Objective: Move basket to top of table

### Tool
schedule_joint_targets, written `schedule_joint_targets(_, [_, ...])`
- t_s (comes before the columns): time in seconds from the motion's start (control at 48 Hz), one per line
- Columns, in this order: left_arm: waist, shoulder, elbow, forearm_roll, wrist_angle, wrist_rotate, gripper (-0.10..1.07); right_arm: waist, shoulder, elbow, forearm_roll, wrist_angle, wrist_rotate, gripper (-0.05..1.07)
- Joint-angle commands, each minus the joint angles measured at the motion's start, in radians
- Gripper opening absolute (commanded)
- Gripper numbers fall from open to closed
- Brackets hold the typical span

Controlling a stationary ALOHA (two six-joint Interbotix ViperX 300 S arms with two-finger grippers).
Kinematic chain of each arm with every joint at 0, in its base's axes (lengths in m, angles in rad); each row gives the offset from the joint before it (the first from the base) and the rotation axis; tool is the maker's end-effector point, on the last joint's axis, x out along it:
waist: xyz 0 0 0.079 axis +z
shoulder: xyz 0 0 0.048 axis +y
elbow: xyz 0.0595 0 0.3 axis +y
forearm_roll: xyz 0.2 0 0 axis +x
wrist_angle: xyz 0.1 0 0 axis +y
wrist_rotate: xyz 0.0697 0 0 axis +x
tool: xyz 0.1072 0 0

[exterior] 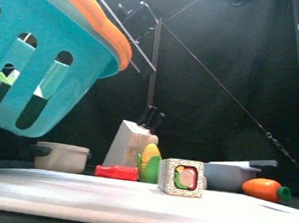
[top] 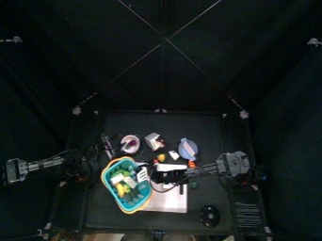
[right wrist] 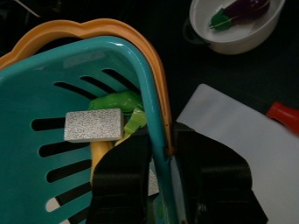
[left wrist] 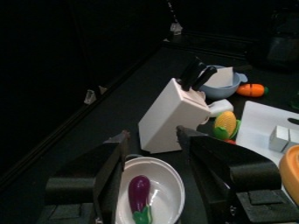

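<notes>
Basket (top: 127,184): teal with an orange rim, near the front-left of the surface (top: 132,127), tilted and raised in the front view, beside the white sheet (top: 167,200).
Right tool (right wrist: 160,179): clamped on the basket's rim, one jaw inside, one outside.
Left tool (left wrist: 156,175): spread wide, holding nothing, above a white dish (left wrist: 155,191) with a purple eggplant toy (left wrist: 140,194).
Knife block (left wrist: 170,115): white, upright, just right of that dish.

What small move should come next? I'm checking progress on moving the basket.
Probably carry the basket toward the table's far edge: the right gripper grips its rim, and the front view shows it tilted and lifted off the white sheet.
</notes>
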Motion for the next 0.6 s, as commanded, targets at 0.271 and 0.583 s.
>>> schedule_joint_targets(0.271, [-0.006,0.002,-0.015,0.0,0.0,0.0,0.85,-0.055,-0.244,0.101,-0.002,-0.054,0.005,0.42])
schedule_joint_targets(0.583, [-0.006,0.002,-0.012,0.0,0.002,0.0,0.85,-0.143,-0.42,0.244,0.006,-0.095,0.005,0.42])
